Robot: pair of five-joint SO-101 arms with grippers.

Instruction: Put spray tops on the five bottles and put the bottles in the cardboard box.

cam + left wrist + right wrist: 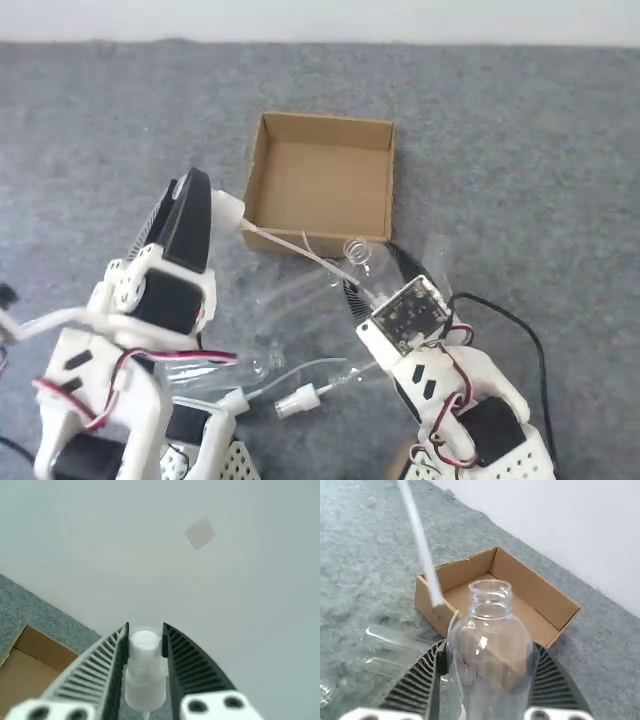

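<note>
My left gripper [145,630] is shut on a white spray top [145,667]. In the high view that spray top [228,210] hangs by the near left corner of the cardboard box [322,130], and its thin dip tube [295,245] slants toward the right arm. My right gripper [489,652] is shut on a clear bottle [489,640], held upright with its mouth open. The dip tube [420,540] passes beside the bottle's neck, outside the mouth. From above, the held bottle [360,255] sits just in front of the box, the right gripper [368,280] around it.
The box [540,597] is open-topped. Clear bottles [285,292] lie on the grey carpet between the arms, one [395,645] near the right gripper. Loose spray tops [298,403] with tubes lie near the front. A black cable [520,330] trails on the right.
</note>
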